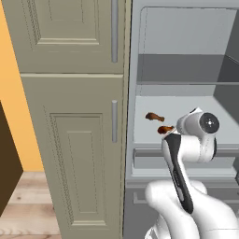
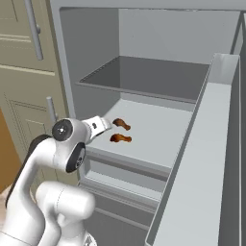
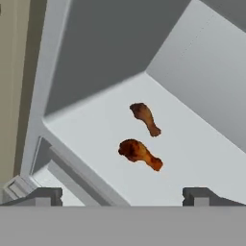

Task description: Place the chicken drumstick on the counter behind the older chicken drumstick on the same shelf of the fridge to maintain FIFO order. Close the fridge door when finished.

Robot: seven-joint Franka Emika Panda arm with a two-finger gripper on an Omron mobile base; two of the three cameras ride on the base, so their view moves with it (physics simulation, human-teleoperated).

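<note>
Basically gripper point(image 3: 123, 196) hung open, empty; hand view showed both drumsticks point(image 3: 140, 153) whole on the shelf point(image 3: 192, 158), left base view half-hid one.

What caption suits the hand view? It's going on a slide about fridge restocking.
Open gripper above two chicken drumsticks lying one behind the other on the pale fridge shelf.

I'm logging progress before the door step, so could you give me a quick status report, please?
Gripper open, empty, at the shelf's front. Two drumsticks on it: rear drumstick behind front drumstick, apart. Fridge door open. Arm still in the door's way.
</note>
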